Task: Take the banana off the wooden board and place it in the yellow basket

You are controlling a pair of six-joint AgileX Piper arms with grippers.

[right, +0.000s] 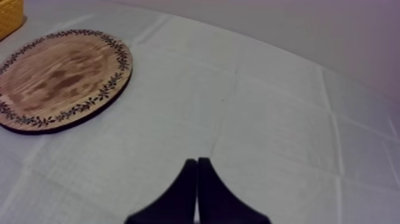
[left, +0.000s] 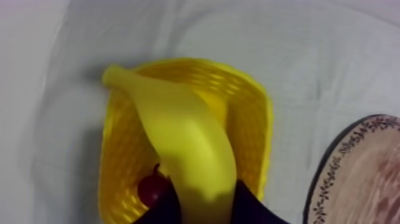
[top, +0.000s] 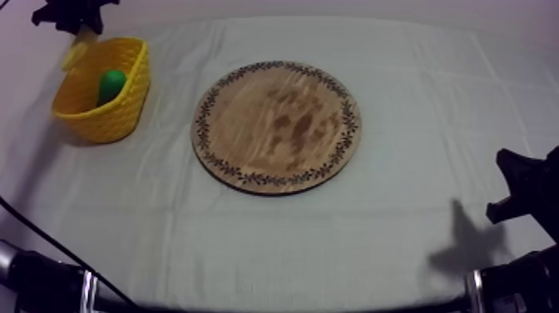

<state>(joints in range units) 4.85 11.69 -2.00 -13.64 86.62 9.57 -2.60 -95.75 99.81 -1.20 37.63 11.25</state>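
Banana [left: 184, 137], off the wooden board [top: 279, 125], sat clenched in my left gripper [left: 205, 205], yellow basket [left: 119, 155] directly beneath; I judged only release remained.

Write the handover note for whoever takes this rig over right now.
Left end effector: shut on the banana, held above the yellow basket.
Right end effector: shut on nothing, low over the cloth beside the wooden board.
The basket holds a pear and a small red fruit.
Done: banana is off the board.
Left: lower it and release it into the basket.
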